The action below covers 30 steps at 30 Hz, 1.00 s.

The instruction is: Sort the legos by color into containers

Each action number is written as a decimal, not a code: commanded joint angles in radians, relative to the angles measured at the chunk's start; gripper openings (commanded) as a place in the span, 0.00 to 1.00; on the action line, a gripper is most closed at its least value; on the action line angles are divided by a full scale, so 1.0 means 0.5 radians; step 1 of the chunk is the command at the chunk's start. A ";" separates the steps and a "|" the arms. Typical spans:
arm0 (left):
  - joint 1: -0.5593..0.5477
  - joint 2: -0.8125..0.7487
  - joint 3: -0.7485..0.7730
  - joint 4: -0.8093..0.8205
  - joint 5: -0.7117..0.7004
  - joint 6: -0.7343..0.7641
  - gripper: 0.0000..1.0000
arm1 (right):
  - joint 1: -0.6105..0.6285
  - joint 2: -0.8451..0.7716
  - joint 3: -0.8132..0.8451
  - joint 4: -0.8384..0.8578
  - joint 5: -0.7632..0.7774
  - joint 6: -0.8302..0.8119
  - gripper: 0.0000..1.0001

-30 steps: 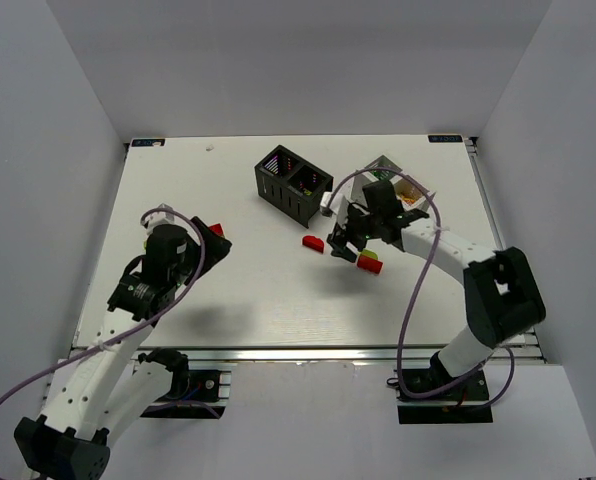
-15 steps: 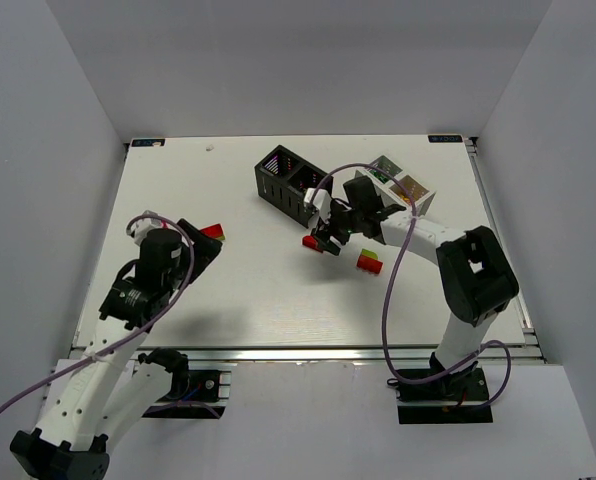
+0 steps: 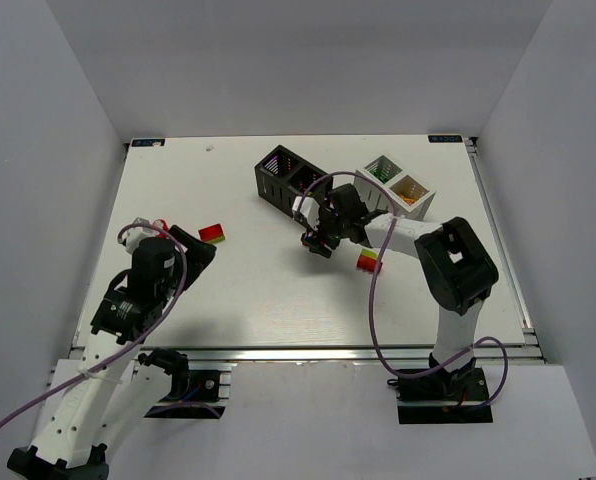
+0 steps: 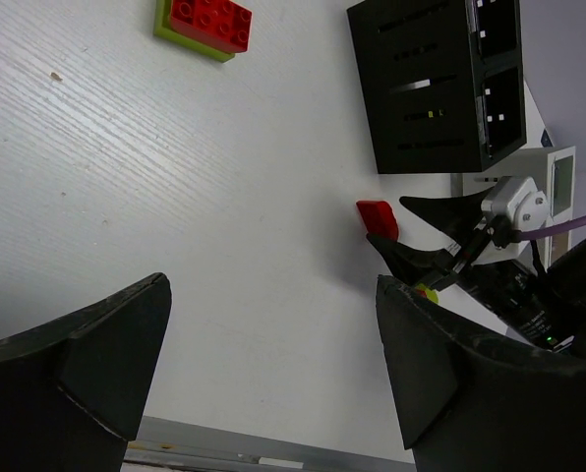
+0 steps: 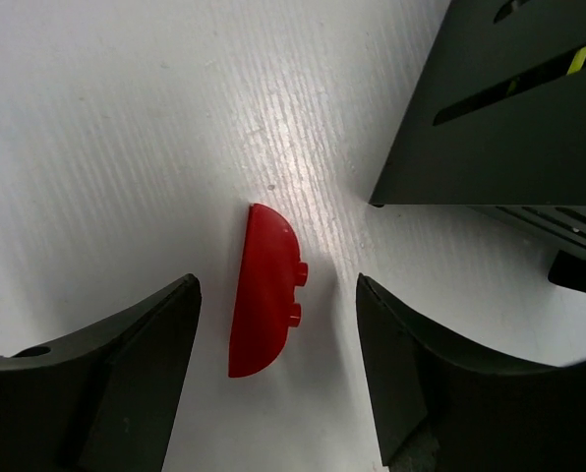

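Note:
A red half-round lego [image 5: 266, 292] lies on its side on the table, just in front of the black container [image 5: 509, 108]. My right gripper [image 5: 276, 295] is open, one finger on each side of that lego, neither touching it. In the top view this gripper [image 3: 316, 243] covers most of the piece. A red-on-green lego [image 3: 213, 233] lies at the left, just right of my open, empty left gripper [image 3: 193, 248]. A red, green and yellow lego [image 3: 368, 262] lies right of the right gripper. The white container [image 3: 398, 186] stands right of the black container [image 3: 291, 180].
The left wrist view shows the red-on-green lego [image 4: 205, 24] at the top, the black container [image 4: 421, 88] at the upper right and the right arm's fingers beside the red half-round lego [image 4: 378, 218]. The table's near rail [image 3: 298, 352] runs along the front.
My right gripper has swung left from the white container to the red half-round lego and narrowed a little. My left arm has drawn back, uncovering the red-on-green lego.

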 commanded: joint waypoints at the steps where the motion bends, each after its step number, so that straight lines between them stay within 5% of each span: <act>1: 0.009 -0.026 -0.004 -0.042 -0.047 -0.010 0.94 | 0.005 0.028 0.090 0.145 0.115 0.002 0.69; 7: 0.009 -0.054 -0.044 -0.030 -0.051 -0.035 0.94 | 0.011 0.065 0.078 0.139 0.079 -0.038 0.53; 12: 0.009 -0.109 -0.072 -0.054 -0.078 -0.041 0.94 | 0.020 -0.021 0.050 0.023 -0.037 -0.093 0.19; 17: 0.009 -0.168 -0.130 -0.039 -0.097 -0.053 0.94 | 0.014 -0.287 0.041 -0.351 -0.574 -0.365 0.00; 23: 0.009 -0.168 -0.136 -0.048 -0.109 -0.035 0.94 | 0.014 -0.441 0.304 -0.049 -0.759 0.127 0.00; 30: 0.009 -0.125 -0.121 -0.060 -0.084 0.020 0.94 | 0.017 0.012 0.905 0.323 -0.198 0.741 0.00</act>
